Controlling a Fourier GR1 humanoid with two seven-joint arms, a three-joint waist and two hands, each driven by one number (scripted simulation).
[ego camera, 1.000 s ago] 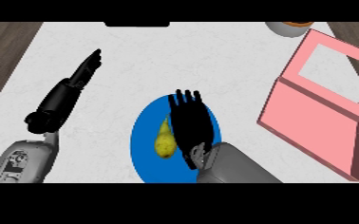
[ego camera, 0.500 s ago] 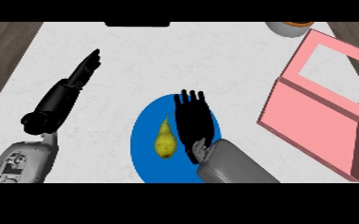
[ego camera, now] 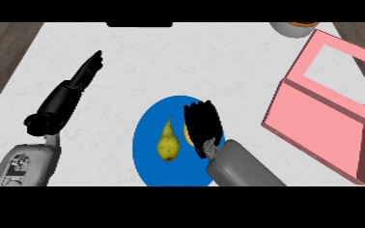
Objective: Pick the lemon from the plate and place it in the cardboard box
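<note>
A blue plate point(ego camera: 153, 162) lies on the white counter near the front. On its left half lies a yellow-green pear-shaped fruit point(ego camera: 167, 144). My right hand point(ego camera: 204, 124) hangs over the plate's right half with its fingers bent downward. A thin sliver of the orange-yellow lemon point(ego camera: 187, 131) shows at the hand's left edge, and the hand hides the rest. The pink cardboard box point(ego camera: 314, 113) lies open at the right with its lid raised. My left hand point(ego camera: 84, 73) rests open at the left, fingers straight and pointing away.
A bowl point(ego camera: 292, 28) stands at the back right, just behind the box. A dark object point(ego camera: 139, 24) lies at the counter's far edge. Brown floor shows past the counter's left edge.
My right hand has shifted right and back over the plate, and its fingers have curled down. The pear-shaped fruit now shows fully. The left arm has not moved.
</note>
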